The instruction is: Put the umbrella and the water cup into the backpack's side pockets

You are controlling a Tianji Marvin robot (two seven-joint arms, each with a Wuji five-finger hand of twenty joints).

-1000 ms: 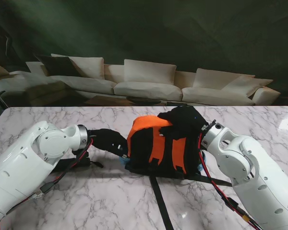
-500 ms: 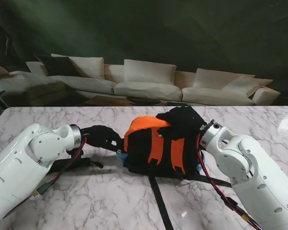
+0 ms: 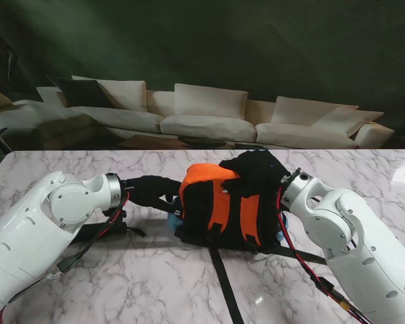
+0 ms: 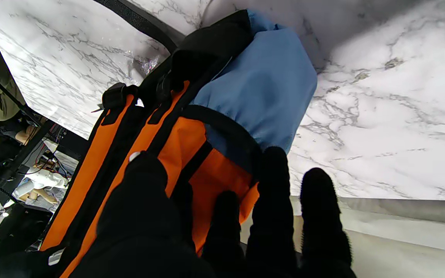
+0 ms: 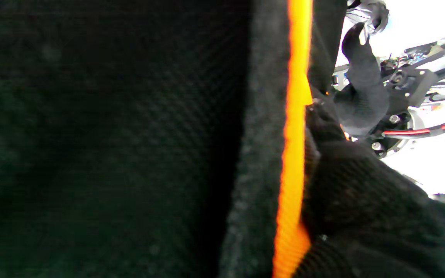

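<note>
While your stand view hides most of it, the left wrist view shows a blue pocket (image 4: 261,88) bulging on the backpack (image 3: 223,206). Its contents stay hidden. Left hand (image 3: 155,191) fingers (image 4: 272,193) apart against it; right hand (image 3: 256,172) grips the backpack's top.

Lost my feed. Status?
Left hand at backpack's blue side pocket, grip unclear. Right hand on backpack top. Cup not visible.

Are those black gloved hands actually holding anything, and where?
The right hand grips the orange-and-black backpack at its top; the left hand presses its side.
</note>
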